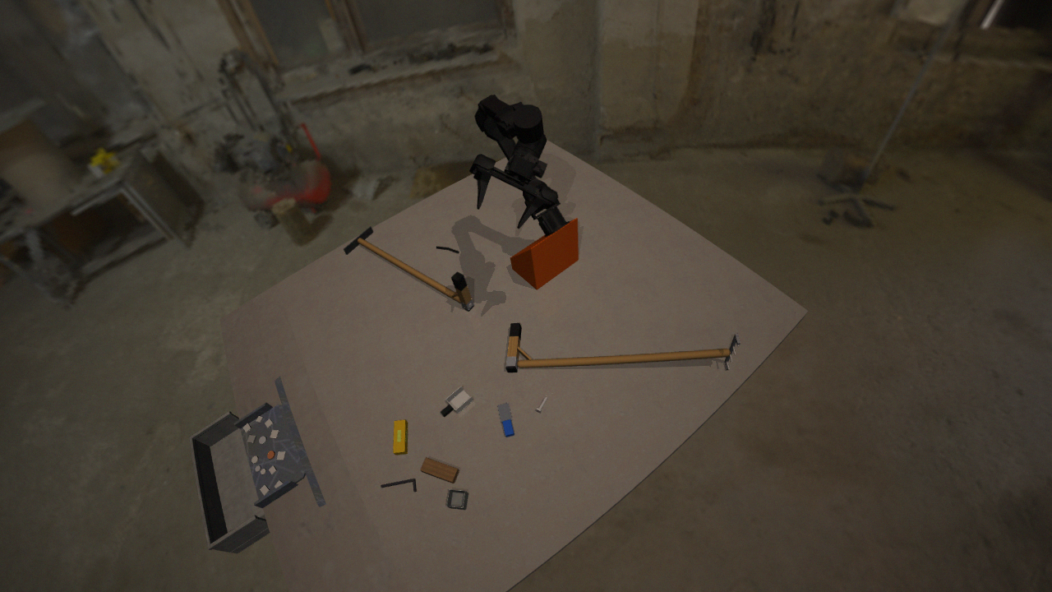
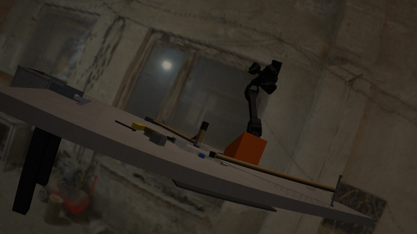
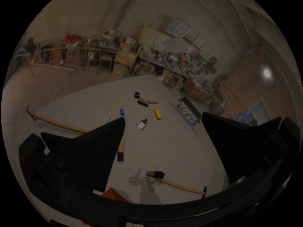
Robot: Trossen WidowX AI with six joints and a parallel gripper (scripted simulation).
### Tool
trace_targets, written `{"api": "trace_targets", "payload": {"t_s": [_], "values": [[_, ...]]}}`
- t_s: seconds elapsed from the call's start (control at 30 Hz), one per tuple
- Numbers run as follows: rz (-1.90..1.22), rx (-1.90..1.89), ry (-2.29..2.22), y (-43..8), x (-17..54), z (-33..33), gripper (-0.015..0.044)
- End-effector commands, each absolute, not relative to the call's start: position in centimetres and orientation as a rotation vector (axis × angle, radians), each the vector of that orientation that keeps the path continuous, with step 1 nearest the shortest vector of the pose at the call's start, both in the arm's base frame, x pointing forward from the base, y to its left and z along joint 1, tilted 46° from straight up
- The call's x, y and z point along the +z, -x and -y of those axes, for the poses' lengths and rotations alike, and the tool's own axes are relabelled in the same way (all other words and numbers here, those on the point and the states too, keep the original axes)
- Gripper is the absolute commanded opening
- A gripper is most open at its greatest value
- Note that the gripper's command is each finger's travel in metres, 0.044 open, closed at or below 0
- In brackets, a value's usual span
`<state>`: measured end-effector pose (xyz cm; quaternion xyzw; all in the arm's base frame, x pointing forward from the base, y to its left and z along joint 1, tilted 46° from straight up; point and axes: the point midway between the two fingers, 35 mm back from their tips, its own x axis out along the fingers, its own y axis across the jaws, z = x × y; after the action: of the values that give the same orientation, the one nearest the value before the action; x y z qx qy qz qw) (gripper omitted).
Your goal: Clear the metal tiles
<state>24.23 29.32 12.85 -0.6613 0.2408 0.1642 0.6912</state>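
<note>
My gripper point(image 1: 500, 215) point(image 3: 163, 118) is open and empty, high above the table near the arm's base. The long scraper point(image 1: 408, 270) point(image 2: 173, 130) point(image 3: 183, 186) lies on the table, its flat black blade at the left and its upright black-topped grip at the other end in the top view. The steel bench plate point(image 1: 288, 434) stands at the table's far left. Several pale tiles and one orange tile point(image 1: 270, 455) lie spread on it. The grey catch box point(image 1: 205, 493) point(image 2: 31, 78) point(image 3: 190, 105) adjoins the plate; no tiles show on its visible floor.
A wooden-handled rake point(image 1: 617, 359) point(image 2: 276, 172) point(image 3: 60, 124) lies right of the scraper. A yellow box point(image 1: 399, 437) point(image 3: 157, 114), brown block point(image 1: 440, 469), blue-handled tool point(image 1: 507, 427), hex key point(image 1: 399, 483) and small pan point(image 1: 459, 400) lie between rake and plate. An orange wedge point(image 1: 551, 257) point(image 2: 248, 148) supports the arm.
</note>
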Motion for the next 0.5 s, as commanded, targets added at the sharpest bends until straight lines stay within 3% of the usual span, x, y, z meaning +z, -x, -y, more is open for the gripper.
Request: {"api": "trace_targets", "payload": {"t_s": [0.0,0.47], "values": [[-0.567,0.497,1.419,-22.1,11.1,-30.9,0.0440],[-0.686,0.878,1.233,-14.1,7.1,-34.9,0.0440]]}}
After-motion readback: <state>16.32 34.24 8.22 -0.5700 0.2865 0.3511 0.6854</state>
